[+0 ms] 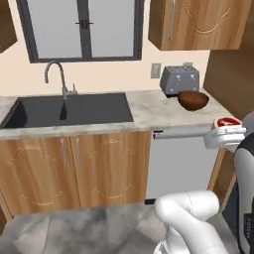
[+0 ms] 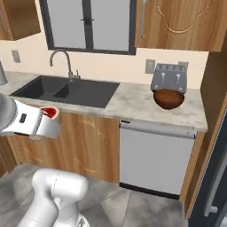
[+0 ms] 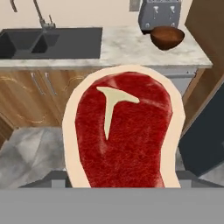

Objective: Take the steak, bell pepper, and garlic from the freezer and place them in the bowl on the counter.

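Note:
My gripper [image 1: 227, 127] is shut on the steak [image 1: 226, 121], a flat red slab with a pale fat rim and a white T-shaped mark. In the hand view the steak [image 3: 124, 135] hangs close before the camera and hides the fingertips. I hold it in the air in front of the lower cabinets, short of the counter [image 1: 149, 113]. The dark brown bowl [image 1: 193, 100] stands at the counter's right end, in front of the toaster, with nothing visible inside it [image 3: 166, 38]. The freezer's dark blue-grey side [image 2: 213, 186] is at the far right. The bell pepper and garlic are out of view.
A steel toaster [image 1: 179, 79] stands against the wall behind the bowl. A black sink [image 1: 69, 110] with a curved tap takes up the counter's left half. A grey appliance front [image 2: 155, 157] sits under the counter below the bowl. Wooden cupboards hang above.

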Robot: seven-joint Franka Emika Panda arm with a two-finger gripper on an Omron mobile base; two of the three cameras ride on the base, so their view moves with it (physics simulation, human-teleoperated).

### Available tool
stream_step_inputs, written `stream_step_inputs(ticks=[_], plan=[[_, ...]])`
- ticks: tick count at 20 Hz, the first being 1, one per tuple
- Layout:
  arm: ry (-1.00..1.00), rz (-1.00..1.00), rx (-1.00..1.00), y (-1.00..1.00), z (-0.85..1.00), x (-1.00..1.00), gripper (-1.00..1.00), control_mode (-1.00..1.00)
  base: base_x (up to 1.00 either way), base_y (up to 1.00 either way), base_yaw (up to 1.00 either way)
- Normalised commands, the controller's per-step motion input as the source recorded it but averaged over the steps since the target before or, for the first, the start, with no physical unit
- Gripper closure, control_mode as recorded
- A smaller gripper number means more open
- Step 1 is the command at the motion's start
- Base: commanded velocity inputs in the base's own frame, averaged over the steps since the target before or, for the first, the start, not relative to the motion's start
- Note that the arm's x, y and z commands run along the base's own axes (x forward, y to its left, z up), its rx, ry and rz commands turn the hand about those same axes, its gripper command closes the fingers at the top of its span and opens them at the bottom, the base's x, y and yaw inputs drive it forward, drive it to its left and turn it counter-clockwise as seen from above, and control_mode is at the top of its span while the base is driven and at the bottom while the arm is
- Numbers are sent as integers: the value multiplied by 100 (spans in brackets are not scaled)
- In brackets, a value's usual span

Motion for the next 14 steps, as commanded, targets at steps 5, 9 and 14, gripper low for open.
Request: stream_step_inputs(ticks=[5,9,14], plan=[[0,0,0,0,0,0,100,100,66,6,-61],[0,0,0,0,0,0,100,100,75,0,-55],[0,0,0,0,0,0,100,100,98,0,-20]])
